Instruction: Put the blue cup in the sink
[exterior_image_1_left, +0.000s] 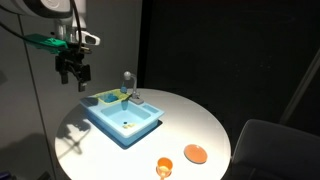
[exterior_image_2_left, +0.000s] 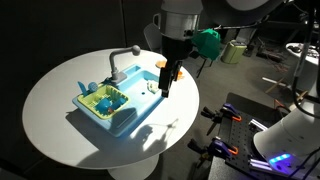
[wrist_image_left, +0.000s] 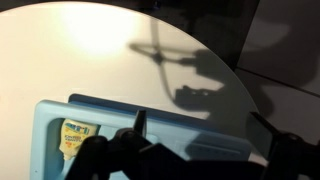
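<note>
Left of the sink (exterior_image_1_left: 125, 120) in an exterior view, the gripper (exterior_image_1_left: 72, 83) hangs high over the round white table (exterior_image_1_left: 205, 118). Its fingers stand wide apart with nothing between them, and its shadow falls on the tabletop below. Hard light strikes the table from above, and dark curtains close the room behind it.

The light-blue sink lies near the table's middle. A grey faucet (exterior_image_1_left: 127, 82) rises at its back edge, and a yellow-green dish rack sits on its side ledge. In an exterior view a tiny orange piece, apparently the orange cup (exterior_image_2_left: 160, 63), sits at the sink's far corner, just behind the fingers. I cannot tell whether it rests on the rim or on the table.

Right of the sink, toward the table's near edge, stands a small orange cup (exterior_image_1_left: 163, 166). Near it but apart lies a flat orange disc (exterior_image_1_left: 195, 153). Further right, off the table, stands a grey chair (exterior_image_1_left: 275, 145).

The wrist view looks down past the dark, spread fingers onto the sink's ledge and the white tabletop, which the arm's shadow crosses.
</note>
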